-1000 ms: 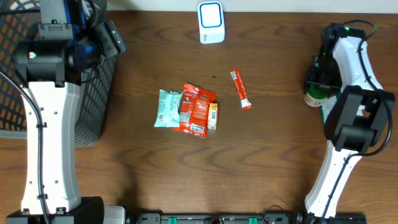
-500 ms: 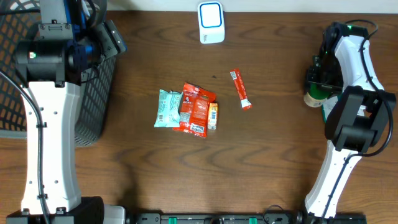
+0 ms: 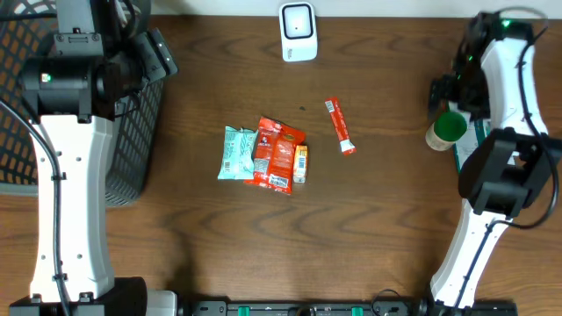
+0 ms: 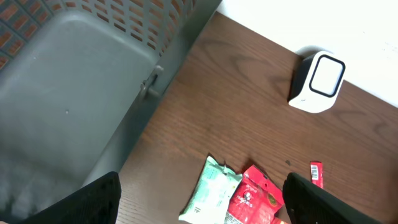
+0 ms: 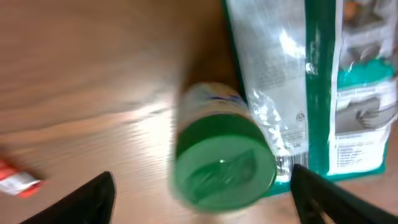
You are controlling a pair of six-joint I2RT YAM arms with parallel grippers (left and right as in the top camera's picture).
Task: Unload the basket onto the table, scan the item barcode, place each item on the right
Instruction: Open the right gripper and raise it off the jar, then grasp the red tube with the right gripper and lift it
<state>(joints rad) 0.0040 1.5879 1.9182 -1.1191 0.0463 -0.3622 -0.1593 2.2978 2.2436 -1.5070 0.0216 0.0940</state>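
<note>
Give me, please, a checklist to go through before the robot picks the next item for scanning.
1. Right fingers open and apart from the green-lidded jar: ok.
2. Left fingers open and empty: ok.
3. Barcode scanner with nothing in front of its window: ok.
4. Red stick packet lying apart from the other items: ok.
5. Its barcode facing up: cannot tell, too small.
6. Mint packet and red packet separated for a clean grasp: not ok, they overlap.
</note>
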